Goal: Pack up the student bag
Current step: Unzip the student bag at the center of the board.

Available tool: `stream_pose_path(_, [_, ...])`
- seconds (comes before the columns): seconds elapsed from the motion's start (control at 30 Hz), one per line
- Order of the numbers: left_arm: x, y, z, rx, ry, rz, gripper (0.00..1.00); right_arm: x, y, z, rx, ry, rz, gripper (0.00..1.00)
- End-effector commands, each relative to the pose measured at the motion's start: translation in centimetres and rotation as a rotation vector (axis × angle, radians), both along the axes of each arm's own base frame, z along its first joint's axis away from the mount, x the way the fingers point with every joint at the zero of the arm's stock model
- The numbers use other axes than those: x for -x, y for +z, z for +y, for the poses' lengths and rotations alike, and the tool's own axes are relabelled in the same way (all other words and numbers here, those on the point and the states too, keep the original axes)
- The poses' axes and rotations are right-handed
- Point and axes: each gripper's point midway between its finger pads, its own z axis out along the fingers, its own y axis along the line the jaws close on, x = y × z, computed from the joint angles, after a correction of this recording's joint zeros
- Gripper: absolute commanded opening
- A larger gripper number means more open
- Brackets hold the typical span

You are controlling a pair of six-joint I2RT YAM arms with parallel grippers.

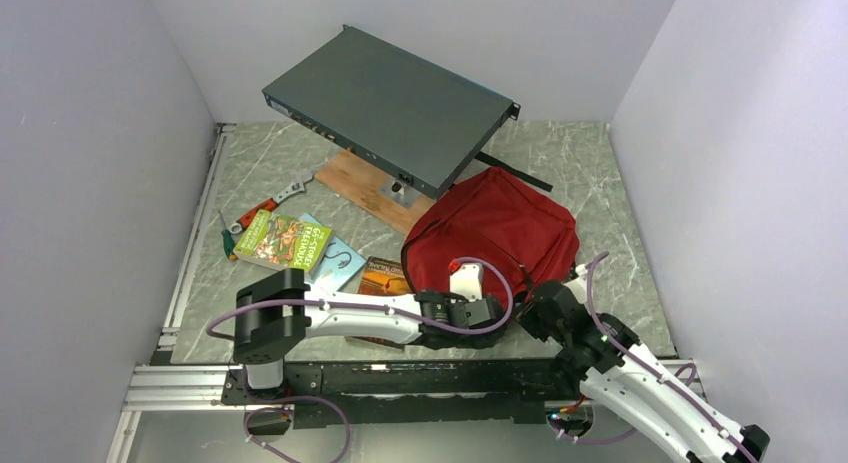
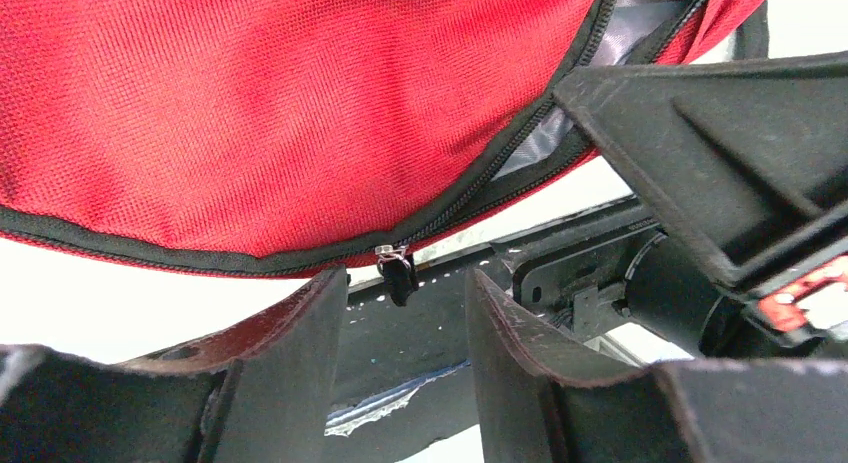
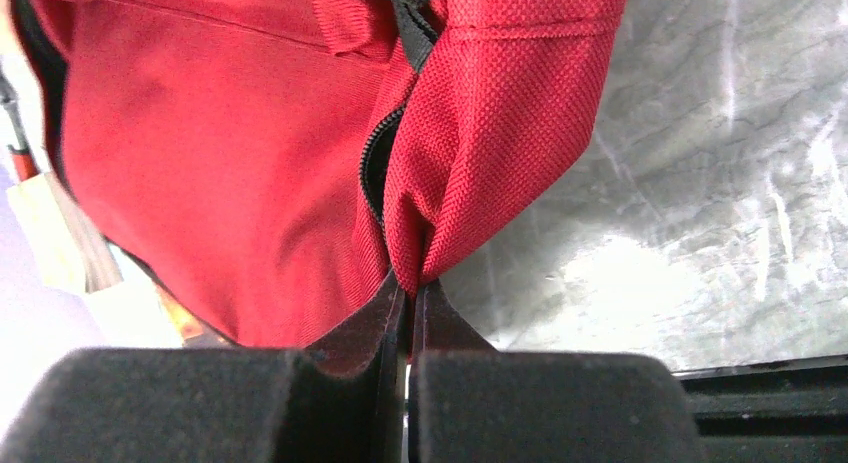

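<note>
My right gripper (image 3: 408, 288) pinches a fold of the student bag (image 1: 490, 228), which lies on the worktop (image 1: 610, 183). My left gripper (image 2: 405, 295) is spread either side of the zipper pull (image 2: 397, 273). If that fold slips, I'd expect the pull to swing clear.

The student bag (image 1: 495, 228) — a red, soft fabric backpack edged with black zipper lines — lay slumped on the marbled table (image 1: 620, 193) right of centre, its zipper gaping a little near one corner, a small black zipper pull (image 2: 398, 273) hanging from its near seam.
</note>
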Motion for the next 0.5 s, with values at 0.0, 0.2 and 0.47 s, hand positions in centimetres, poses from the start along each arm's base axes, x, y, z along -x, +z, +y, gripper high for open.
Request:
stream_pose_path(0.0, [-0.4, 2.1, 0.2, 0.067, -0.012, -0.057, 0.5, -1.3, 4.7, 1.9, -0.094, 0.031, -0.078, 0.0])
stream_pose_path(0.2, [-1.2, 3.8, 0.7, 0.09, 0.009, -0.108, 0.36, -1.7, 6.1, 2.8, -0.13, 0.045, -0.098, 0.0])
stream_pose_path(0.47, [-2.9, 3.7, 0.8, 0.062, 0.047, -0.128, 0.33, -1.7, 6.7, 3.1, -0.165, 0.047, -0.116, 0.0])
